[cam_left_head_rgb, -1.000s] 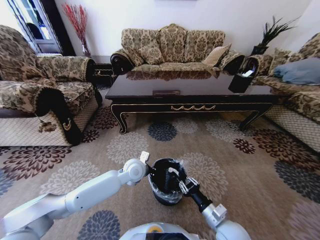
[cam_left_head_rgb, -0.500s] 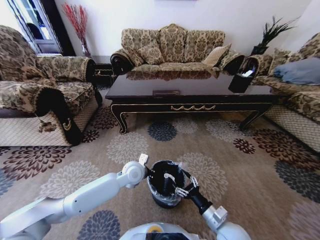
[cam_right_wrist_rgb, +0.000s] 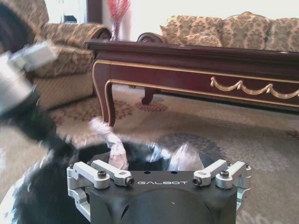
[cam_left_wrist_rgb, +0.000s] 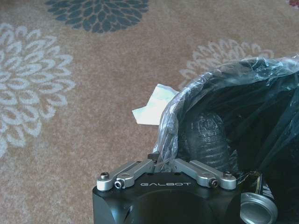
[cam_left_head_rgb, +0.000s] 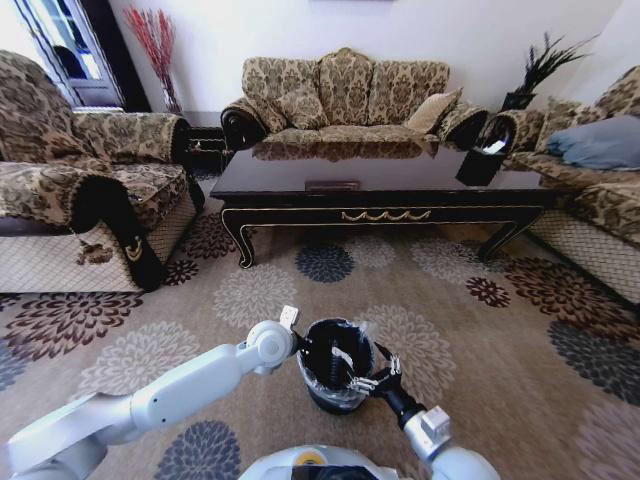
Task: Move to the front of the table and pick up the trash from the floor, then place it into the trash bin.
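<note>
Trash bin (cam_left_head_rgb: 332, 372) sits between both grippers; left gripper (cam_left_wrist_rgb: 159, 161) pinches its liner; right gripper (cam_left_head_rgb: 362, 383) spread.

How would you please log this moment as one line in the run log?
left gripper: shut on trash bin liner rim | right gripper: open at bin's rim | white paper: on carpet beside bin | table: beyond
</note>
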Robot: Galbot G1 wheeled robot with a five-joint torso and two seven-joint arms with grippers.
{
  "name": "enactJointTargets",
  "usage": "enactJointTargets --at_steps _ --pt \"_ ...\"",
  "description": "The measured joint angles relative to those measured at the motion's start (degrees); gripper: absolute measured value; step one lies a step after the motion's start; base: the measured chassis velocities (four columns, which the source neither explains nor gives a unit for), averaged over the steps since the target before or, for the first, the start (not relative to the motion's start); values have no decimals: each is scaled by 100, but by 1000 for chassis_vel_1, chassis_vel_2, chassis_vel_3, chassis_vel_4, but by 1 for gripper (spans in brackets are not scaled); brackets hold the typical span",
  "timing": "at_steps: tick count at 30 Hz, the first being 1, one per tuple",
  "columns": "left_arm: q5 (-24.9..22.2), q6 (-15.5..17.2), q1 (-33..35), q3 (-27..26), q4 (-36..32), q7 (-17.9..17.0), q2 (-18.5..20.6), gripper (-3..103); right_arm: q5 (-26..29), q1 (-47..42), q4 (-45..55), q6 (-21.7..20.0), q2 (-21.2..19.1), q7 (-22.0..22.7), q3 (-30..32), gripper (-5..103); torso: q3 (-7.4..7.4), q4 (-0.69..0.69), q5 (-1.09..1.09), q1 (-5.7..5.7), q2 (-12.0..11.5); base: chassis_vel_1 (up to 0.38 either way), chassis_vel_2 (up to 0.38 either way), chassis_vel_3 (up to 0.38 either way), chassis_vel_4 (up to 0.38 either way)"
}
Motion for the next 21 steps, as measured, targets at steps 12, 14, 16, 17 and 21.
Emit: enactJointTargets --at_steps 12,14,16,17,21 --pt "10 0 165 -76 -45 -35 73 0 -352 -124 305 -130 16 -208 175 100 0 0 -1 0 0 0 0 0 0" --pt "16 0 170 -100 -43 -36 84 0 -506 -189 332 -173 28 -242 162 100 0 -4 -3 0 0 0 0 0 0" --pt "14 0 187 -127 -45 -34 109 0 -399 -218 340 -176 19 -401 148 100 0 0 -2 0 0 0 0 0 0" --pt "17 0 189 -133 -50 -34 123 0 -227 -272 389 -337 14 -366 108 100 0 -1 0 0 0 0 0 0 0" --pt "32 0 239 -166 -58 -23 157 0 37 -235 388 -525 60 -264 71 100 0 -1 -1 0 0 0 0 0 0"
